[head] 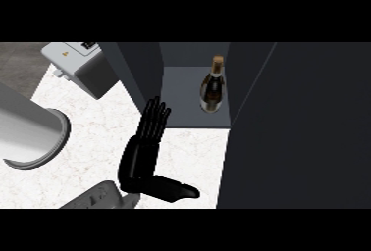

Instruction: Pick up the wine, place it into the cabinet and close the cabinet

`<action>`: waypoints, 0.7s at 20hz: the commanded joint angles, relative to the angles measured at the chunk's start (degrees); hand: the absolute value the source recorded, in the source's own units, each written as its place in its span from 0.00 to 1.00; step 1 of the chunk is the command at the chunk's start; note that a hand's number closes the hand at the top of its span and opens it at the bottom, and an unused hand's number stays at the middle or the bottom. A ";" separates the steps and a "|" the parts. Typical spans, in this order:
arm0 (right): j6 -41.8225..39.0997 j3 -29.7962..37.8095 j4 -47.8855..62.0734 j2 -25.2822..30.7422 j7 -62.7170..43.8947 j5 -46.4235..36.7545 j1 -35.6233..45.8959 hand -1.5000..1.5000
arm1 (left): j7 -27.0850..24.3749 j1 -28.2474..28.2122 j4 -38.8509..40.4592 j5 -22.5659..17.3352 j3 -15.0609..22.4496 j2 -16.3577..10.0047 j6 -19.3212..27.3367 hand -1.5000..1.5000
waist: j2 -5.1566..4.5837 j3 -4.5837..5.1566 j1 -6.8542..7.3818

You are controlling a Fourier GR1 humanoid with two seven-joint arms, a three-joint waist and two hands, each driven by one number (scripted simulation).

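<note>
Black left hand [139, 159] is over the middle of the white marble counter [87, 127]. Its fingers are straight and held together with nothing in them, and the tips are right by the edge of the cabinet's left side wall. The wine [212, 88] is already inside the cabinet [190, 55] at the counter's far edge, sitting on the grey shelf [181, 98], well clear of the hand. The cabinet's door is open, swung out along the counter's right side. Grey appliance [83, 66] in the far left corner.
</note>
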State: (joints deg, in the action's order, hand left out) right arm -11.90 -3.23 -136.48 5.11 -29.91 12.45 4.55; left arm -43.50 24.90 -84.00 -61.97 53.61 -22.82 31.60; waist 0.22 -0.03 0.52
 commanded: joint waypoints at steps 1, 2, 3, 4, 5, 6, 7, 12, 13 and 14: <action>-6.35 1.57 0.00 3.74 2.78 3.56 -2.27 1.00 | 0.69 -5.16 -7.75 1.85 -0.12 -7.73 -4.68 0.00 | -0.04 -0.02 -0.04; -7.42 1.94 -2.12 4.60 2.59 4.85 -2.49 1.00 | 1.25 -5.75 -8.27 1.79 -0.49 -7.89 -5.61 0.00 | -0.04 -0.01 -0.26; -8.40 2.60 -1.88 5.61 1.73 6.91 -1.70 1.00 | 3.26 -5.77 -12.06 2.01 -0.99 -9.47 -3.24 1.00 | 0.01 -0.02 -0.12; -7.77 0.70 -5.55 6.27 -3.48 9.05 -2.05 1.00 | 1.70 -7.19 -10.95 2.65 -0.93 -8.29 -3.84 1.00 | 0.02 0.03 -0.37; -8.62 -2.20 -7.39 5.18 -2.03 7.13 -5.09 1.00 | 2.32 -9.02 -15.76 2.18 -1.67 -13.00 -4.25 1.00 | 0.21 0.01 -0.13; -10.01 -1.74 -1.05 4.71 1.87 5.56 -2.80 1.00 | -0.35 -11.83 -14.45 3.39 -1.92 -12.26 -7.31 1.00 | -0.08 0.02 -0.01; -10.60 0.17 -3.06 6.00 0.03 9.92 -4.24 1.00 | -0.62 -15.01 -17.30 3.29 -1.39 -15.31 -7.57 1.00 | 0.02 0.01 0.08; -8.34 -7.80 -8.51 3.27 -5.04 11.45 -6.60 1.00 | -0.14 -19.59 -22.23 0.75 -6.95 -23.50 -11.74 1.00 | 0.12 0.06 0.04; -7.39 -13.53 -5.68 -0.14 -2.96 5.92 -4.47 1.00 | -0.06 -19.66 -21.67 -0.20 -8.41 -24.71 -13.88 1.00 | 0.06 0.10 0.39; -9.34 -12.36 -7.09 1.43 -2.43 8.55 -7.46 1.00 | -1.85 -22.80 -22.09 0.74 -7.86 -24.54 -14.15 1.00 | 0.06 0.05 0.03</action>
State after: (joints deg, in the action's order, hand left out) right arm -20.78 -12.08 -137.23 7.31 -30.75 16.27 -0.06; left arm -43.47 7.60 -104.06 -60.76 47.95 -43.37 21.17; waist 0.31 0.00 0.58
